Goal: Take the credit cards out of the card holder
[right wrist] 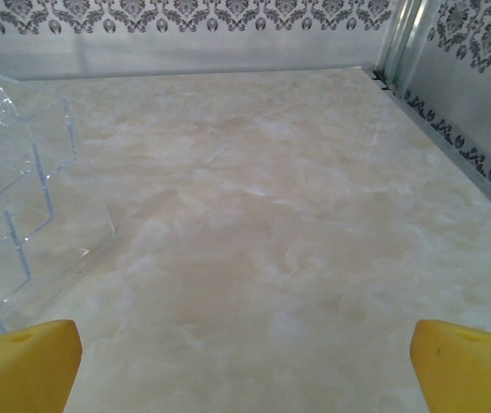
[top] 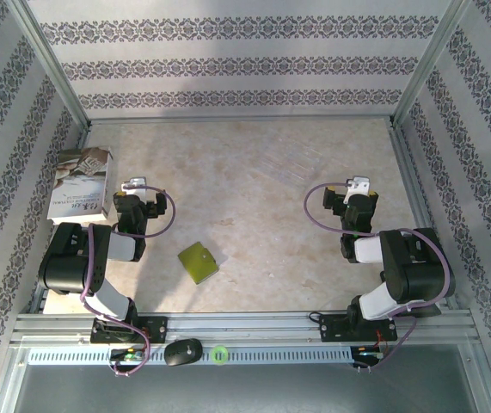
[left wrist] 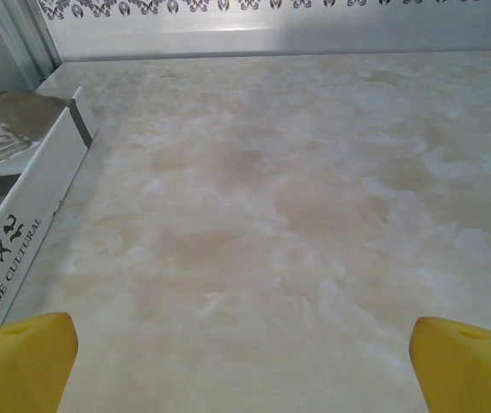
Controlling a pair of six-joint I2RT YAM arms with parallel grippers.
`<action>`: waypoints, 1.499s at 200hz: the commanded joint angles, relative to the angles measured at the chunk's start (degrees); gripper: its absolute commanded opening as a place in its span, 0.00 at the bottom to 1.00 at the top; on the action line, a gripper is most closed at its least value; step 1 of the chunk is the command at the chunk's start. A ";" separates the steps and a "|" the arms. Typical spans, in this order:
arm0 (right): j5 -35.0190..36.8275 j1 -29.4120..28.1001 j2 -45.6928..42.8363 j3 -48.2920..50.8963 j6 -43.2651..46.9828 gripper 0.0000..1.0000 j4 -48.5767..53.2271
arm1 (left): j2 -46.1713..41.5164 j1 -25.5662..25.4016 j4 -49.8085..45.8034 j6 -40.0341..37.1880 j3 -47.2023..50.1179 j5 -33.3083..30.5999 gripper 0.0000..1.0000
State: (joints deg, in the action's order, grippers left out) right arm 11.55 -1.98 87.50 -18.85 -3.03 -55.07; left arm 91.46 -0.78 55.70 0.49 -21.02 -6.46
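Top external: card holder lies folded shut, inside hidden, nearer left gripper | left wrist: that gripper spread wide, empty; book cut off at left | right wrist: right gripper likewise agape; clear sheet faint at left

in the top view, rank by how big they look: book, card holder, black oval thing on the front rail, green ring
1. book
2. card holder
3. black oval thing, only a little smaller; its rail may sit nearer the camera
4. green ring
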 commanded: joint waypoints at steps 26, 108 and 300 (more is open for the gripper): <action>-0.95 0.92 -10.21 -4.96 -1.34 0.98 14.26 | -4.29 -2.21 -2.30 -0.11 -0.36 -6.13 0.99; 6.36 4.88 -13.17 -20.24 -44.98 0.98 49.85 | -21.46 -3.47 -26.72 27.77 -9.07 -23.89 0.99; -22.37 -0.41 11.67 -45.82 -34.90 0.71 56.45 | -27.04 -1.71 -38.75 46.64 -13.42 24.88 0.95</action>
State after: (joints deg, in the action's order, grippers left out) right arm -11.60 -2.48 96.64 -59.81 -39.38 -3.05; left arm 63.72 -0.60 22.48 49.36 -33.36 13.91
